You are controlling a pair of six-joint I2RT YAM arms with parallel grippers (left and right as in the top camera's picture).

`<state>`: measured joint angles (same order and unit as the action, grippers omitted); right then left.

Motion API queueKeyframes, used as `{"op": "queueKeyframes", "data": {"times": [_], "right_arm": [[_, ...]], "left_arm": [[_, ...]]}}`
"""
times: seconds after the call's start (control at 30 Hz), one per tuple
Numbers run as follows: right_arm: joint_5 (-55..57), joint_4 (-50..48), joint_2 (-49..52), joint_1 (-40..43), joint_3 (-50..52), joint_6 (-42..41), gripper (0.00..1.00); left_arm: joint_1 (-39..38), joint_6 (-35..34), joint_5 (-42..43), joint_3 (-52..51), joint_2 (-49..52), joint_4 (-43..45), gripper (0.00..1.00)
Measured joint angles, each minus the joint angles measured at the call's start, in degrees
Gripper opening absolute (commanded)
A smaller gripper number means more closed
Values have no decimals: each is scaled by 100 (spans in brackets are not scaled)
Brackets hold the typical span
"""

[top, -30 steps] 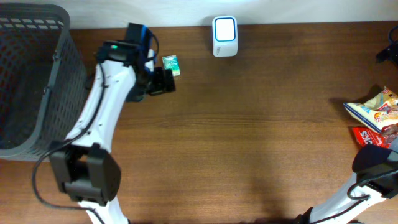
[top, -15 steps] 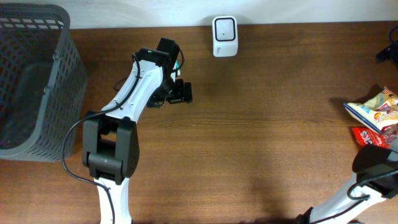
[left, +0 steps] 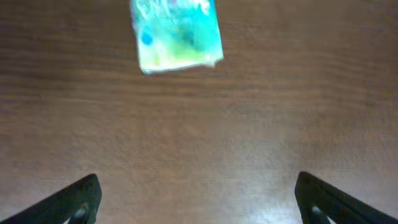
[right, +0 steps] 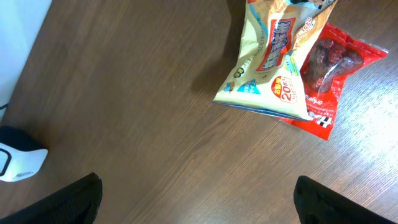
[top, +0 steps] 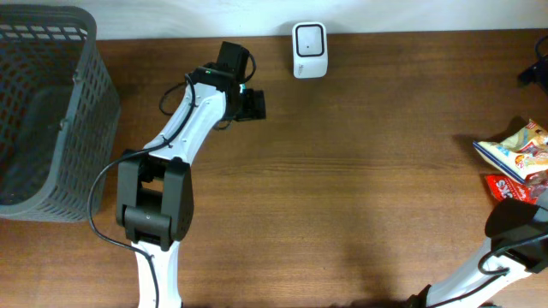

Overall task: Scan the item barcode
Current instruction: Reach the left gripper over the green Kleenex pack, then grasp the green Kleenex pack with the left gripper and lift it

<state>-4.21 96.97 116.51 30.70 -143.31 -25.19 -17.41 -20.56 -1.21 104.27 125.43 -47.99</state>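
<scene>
The table (top: 360,171) is showing dark brown wood with fine lines of grain. The basket (top: 81,128) is appearing dark grey, with a mesh pattern on its walls. The scanner (top: 309,50) is looking white, with a dark frame around its light face. The small packet (left: 177,34) is showing turquoise and light green, with blurred white marks. The snack bag (right: 273,68) is showing cream yellow with blue, orange and red print. The red packet (right: 329,74) is carrying a picture of dark fruits and a black-and-white checked corner. The left arm (top: 193,120) is looking white with black joints. The left gripper (left: 199,202) and the right gripper (right: 199,202) are both showing black fingers.
</scene>
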Motion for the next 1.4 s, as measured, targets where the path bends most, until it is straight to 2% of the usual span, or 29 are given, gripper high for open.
{"op": "queueKeyframes", "data": {"times": [0.53, 0.77, 1.0, 1.07, 1.17, 1.4], "right_arm": [[0, 2, 0, 0, 0, 0, 98], [0, 2, 0, 0, 0, -2, 99], [0, 2, 0, 0, 0, -4, 98], [0, 0, 0, 0, 0, 0, 98], [0, 0, 0, 0, 0, -4, 98], [0, 2, 0, 0, 0, -7, 98]], "left_arm": [[0, 0, -664, 2, 446, 992, 99], [0, 0, -1311, 0, 601, 1355, 99], [2, 2, -1576, 4, 745, 2028, 98], [2, 0, -1574, 9, 841, 2168, 92], [2, 35, -1572, 9, 997, 2288, 67], [7, 79, -1154, 9, 1036, 2302, 33]]}}
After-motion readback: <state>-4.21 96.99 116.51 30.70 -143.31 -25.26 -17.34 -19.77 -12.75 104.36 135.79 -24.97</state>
